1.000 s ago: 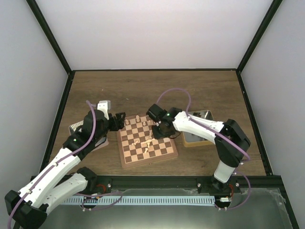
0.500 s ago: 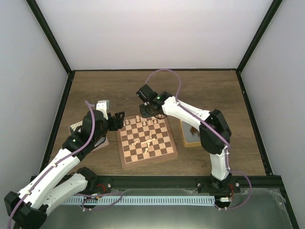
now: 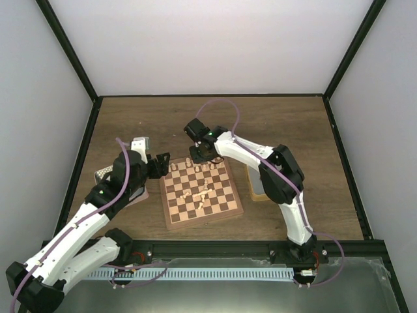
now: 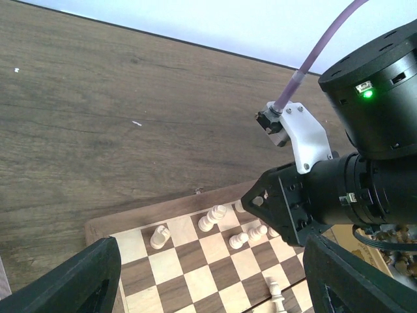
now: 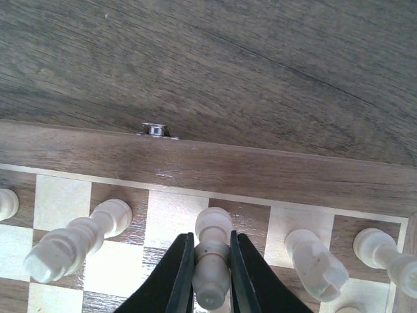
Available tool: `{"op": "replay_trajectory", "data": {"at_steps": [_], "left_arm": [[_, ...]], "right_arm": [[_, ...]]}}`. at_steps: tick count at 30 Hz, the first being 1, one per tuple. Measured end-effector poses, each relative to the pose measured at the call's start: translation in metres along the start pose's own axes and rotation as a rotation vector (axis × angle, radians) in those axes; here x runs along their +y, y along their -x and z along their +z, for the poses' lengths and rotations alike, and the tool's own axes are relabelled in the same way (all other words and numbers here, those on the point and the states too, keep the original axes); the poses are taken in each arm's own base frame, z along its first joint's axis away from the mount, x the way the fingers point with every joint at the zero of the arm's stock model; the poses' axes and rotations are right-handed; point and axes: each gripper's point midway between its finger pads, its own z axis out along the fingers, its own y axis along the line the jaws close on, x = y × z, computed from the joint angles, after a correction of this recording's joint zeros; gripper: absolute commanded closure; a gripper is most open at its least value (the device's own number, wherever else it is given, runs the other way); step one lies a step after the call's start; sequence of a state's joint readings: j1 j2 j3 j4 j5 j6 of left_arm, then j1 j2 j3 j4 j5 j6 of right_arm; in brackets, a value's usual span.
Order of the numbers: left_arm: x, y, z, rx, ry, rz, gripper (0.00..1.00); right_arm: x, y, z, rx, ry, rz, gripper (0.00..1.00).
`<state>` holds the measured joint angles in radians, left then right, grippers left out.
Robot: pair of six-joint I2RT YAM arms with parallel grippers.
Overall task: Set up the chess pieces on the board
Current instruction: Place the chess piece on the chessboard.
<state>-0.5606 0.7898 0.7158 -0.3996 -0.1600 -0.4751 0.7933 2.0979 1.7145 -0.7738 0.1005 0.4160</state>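
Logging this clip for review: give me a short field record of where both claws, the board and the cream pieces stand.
board: chessboard on the table between the two arms
right claw: shut on the held cream piece, at the far row
left claw: open, empty, by the board's far left corner
far row: standing cream pieces, several in place
board middle: toppled cream pieces lying together
held piece touching board: cannot tell

right tool | moved | board right side → far row
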Motion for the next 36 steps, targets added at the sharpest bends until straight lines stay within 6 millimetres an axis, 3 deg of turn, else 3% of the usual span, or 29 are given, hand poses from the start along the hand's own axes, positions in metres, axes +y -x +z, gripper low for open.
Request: {"op": "replay_trajectory", "data": {"at_steps": [10, 23, 32, 36], "left_arm": [[0.001, -0.002, 0.001, 0.005, 0.003, 0.001, 0.21], [0.001, -0.002, 0.001, 0.005, 0.002, 0.001, 0.21], [0.001, -0.002, 0.001, 0.006, 0.002, 0.0, 0.21], [-0.003, -0.005, 0.002, 0.023, -0.023, 0.0, 0.21]], "right_arm": [[-0.004, -0.005, 0.005, 0.024, -0.014, -0.01, 0.84], [-0.007, -0.007, 0.005, 0.036, -0.029, -0.015, 0.69], [-0.003, 0.01, -0.009, -0.019, -0.017, 0.007, 0.61], [0.001, 0.018, -0.032, -0.078, 0.023, 0.032, 0.58]]}}
